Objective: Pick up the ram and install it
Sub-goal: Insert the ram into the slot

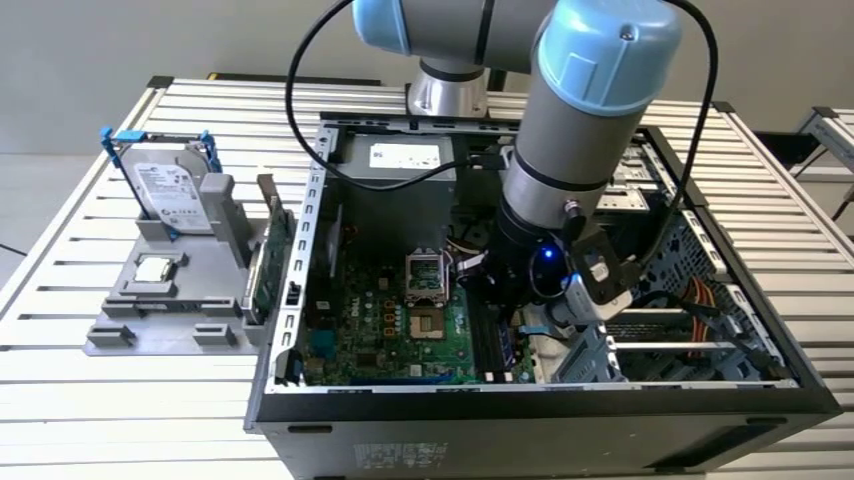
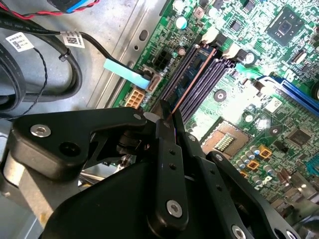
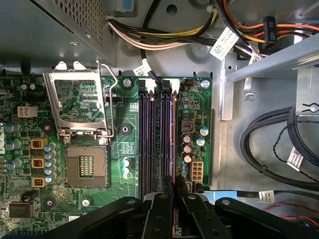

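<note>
Pinched together on the ram, the gripper hangs low inside the computer case, over the memory slots of the motherboard. From the second wrist view the ram reads as a thin edge running from the fingertips along the dark slots, seemingly seated in one; the first wrist view hides most of it behind the black fingers. On the exterior view the arm's wrist covers the grip altogether, though the hard drive shows outside the case.
</note>
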`<action>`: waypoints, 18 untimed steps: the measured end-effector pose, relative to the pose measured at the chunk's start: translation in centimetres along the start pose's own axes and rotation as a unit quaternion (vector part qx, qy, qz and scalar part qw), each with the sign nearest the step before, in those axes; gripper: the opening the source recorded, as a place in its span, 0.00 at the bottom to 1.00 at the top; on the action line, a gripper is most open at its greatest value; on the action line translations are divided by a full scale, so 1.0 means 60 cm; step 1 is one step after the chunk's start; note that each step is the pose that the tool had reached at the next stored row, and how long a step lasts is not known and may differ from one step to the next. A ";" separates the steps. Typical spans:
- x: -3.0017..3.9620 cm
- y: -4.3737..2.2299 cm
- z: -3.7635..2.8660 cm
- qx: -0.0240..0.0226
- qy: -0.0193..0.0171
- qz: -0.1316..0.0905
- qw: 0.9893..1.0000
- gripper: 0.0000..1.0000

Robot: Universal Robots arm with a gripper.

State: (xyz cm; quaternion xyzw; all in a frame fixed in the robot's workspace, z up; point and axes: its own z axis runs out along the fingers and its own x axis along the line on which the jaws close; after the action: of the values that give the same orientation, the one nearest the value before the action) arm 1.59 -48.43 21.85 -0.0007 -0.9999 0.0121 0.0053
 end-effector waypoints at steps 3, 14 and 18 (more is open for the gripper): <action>-0.002 0.000 0.000 0.000 0.001 0.002 1.000 0.00; -0.004 0.000 0.000 -0.001 0.001 0.017 1.000 0.00; -0.004 0.000 0.002 -0.001 0.001 0.020 1.000 0.00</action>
State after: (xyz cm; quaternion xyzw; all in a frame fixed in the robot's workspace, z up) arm 1.86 -48.42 21.75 -0.0204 -0.9997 0.0114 0.0064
